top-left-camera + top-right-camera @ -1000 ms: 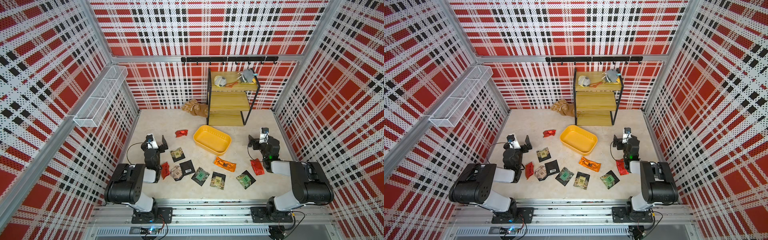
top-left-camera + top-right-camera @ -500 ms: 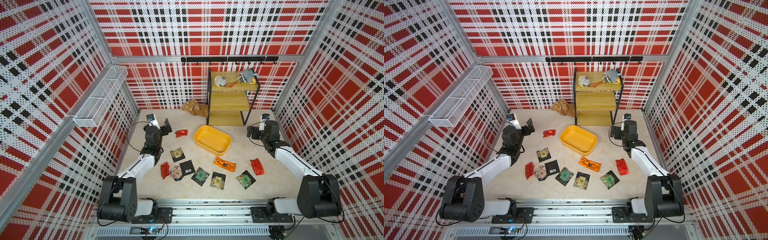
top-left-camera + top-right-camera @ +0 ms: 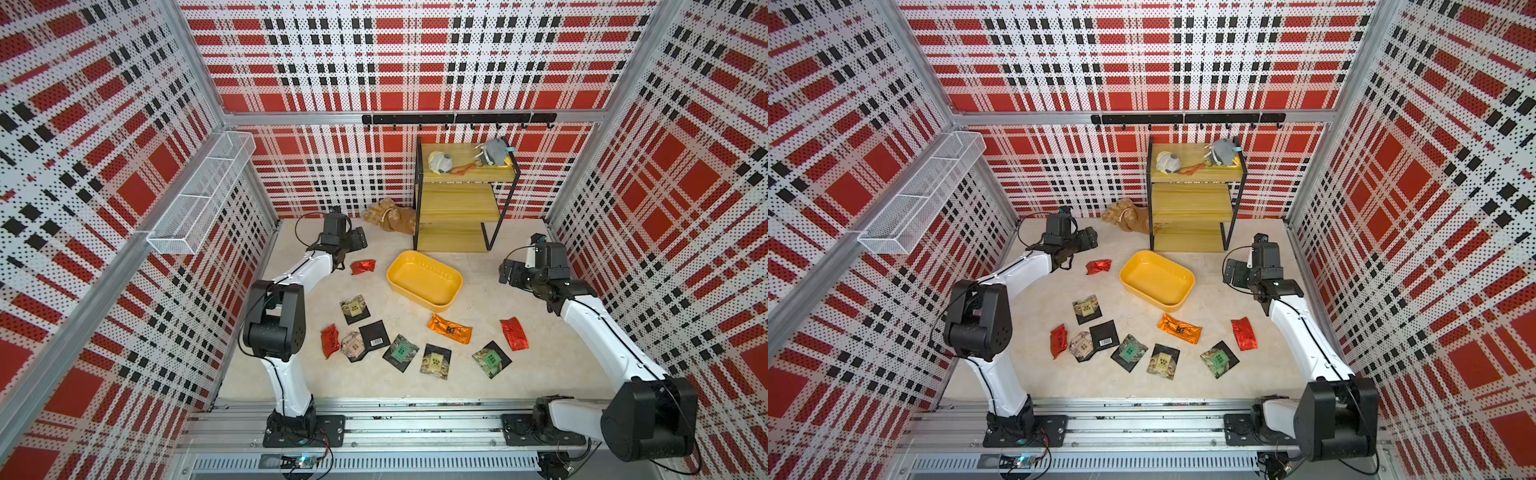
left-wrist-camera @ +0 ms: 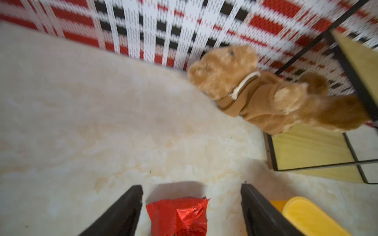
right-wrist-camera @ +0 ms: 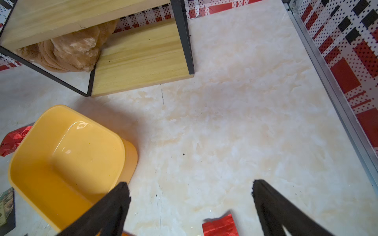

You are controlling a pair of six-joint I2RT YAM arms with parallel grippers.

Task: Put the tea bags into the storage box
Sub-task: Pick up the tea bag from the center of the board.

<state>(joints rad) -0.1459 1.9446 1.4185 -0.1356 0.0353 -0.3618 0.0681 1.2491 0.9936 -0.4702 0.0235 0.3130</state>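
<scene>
Left tool (image 4: pixel 191 187), released, jaws wide, seemingly hovers astride a crumpled red foil tea bag (image 4: pixel 178 216) on the table (image 4: pixel 102 122) beside the yellow storage box (image 3: pixel 441 306). Judged light, slippery, crushable: pinch its puffed middle. Right tool (image 5: pixel 190 186) released.

Light was bright and even from overhead, shadows fell short and soft, both top views were sharp but bowed at the edges, left wrist view was motion-blurred, plush toy (image 4: pixel 255 98) smeared, glare spots shone on the storage box (image 5: pixel 81 123).
</scene>
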